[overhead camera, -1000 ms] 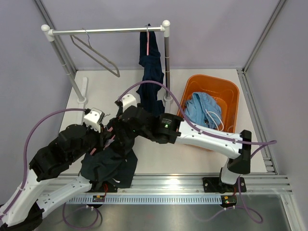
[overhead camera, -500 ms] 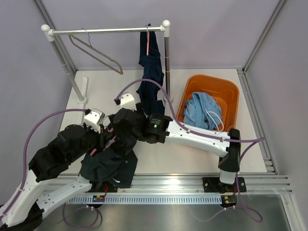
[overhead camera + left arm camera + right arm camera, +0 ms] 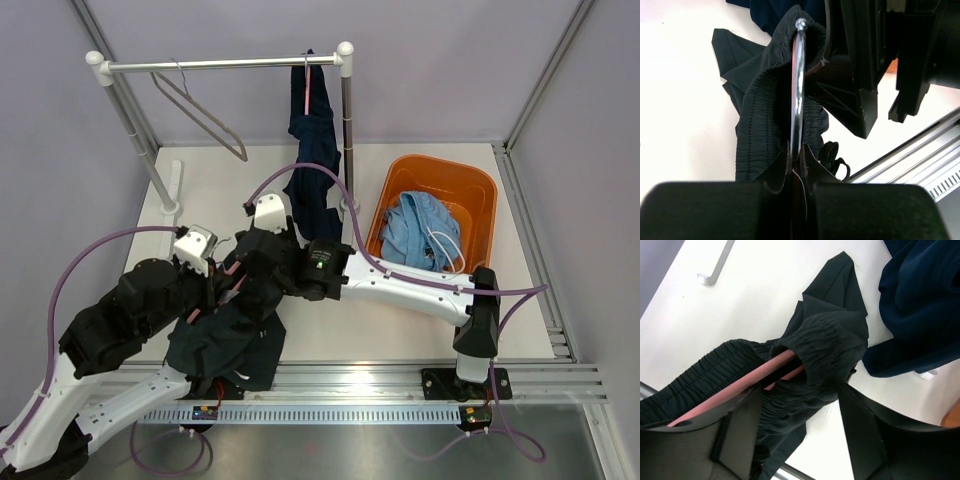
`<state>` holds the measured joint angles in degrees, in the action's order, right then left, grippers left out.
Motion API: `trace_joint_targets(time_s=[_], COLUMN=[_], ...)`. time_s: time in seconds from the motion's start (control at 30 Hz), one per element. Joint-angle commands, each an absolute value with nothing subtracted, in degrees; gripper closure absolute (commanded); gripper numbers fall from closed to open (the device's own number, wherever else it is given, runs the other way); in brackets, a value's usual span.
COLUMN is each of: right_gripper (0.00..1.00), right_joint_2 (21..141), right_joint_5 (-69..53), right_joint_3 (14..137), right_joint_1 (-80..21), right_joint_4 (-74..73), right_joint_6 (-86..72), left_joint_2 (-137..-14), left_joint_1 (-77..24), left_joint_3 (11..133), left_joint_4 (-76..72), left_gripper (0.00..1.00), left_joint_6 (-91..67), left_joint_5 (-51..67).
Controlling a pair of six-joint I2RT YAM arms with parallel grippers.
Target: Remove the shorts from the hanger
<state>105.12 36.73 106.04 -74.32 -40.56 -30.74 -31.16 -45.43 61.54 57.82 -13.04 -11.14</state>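
Left wrist cam: left tool (image 3: 796,155) clenched on the hanger (image 3: 798,90) wire, black shorts (image 3: 760,125) bunched over it. Right wrist cam catches the pink bar (image 3: 755,382) inside the waistband, right tool (image 3: 799,400) spread open.

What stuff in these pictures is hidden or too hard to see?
- Left wrist view: most of the hanger, inside the black shorts and behind the left gripper.
- Right wrist view: whether the right gripper pinches the shorts or just straddles them; cloth fills the gap.
- Top view: both grips, under the arms.
- Top view: anything under the blue shorts in the bin.
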Motion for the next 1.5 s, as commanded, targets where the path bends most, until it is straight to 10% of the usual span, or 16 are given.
trace_joint_targets(time_s=[0.0,0.33,0.67,1.47], right_gripper=[0.38,0.44,0.97,1.0], right_joint_2=[105.6,102.5,99.9,99.9], right_joint_5=[42.3,42.9,42.4,36.0], right_joint_3=[105.2,98.9,97.3,100.8], right_joint_1=[-74.4,-71.2,-68.9,-59.0], right_joint_4=[-35.6,-33.3,-31.6,-34.8], right_joint_6=[-33.3,-33.7,-31.2,-27.5], left_joint_2=[-30.6,-30.3,-29.4,-22.1], left_joint_1=[-45.7,-45.7,-45.7,-45.6], left_joint_3=[64.2,65.6,66.0,68.6], left_joint_4=[55.9,57.9,60.1,61.8], left_gripper=[1.0,1.0,1.0,1.0], left_joint_6=[-12.7,-12.5,-12.6,-10.3], left_joint_5=[-8.2,-8.4,-9.2,-2.0])
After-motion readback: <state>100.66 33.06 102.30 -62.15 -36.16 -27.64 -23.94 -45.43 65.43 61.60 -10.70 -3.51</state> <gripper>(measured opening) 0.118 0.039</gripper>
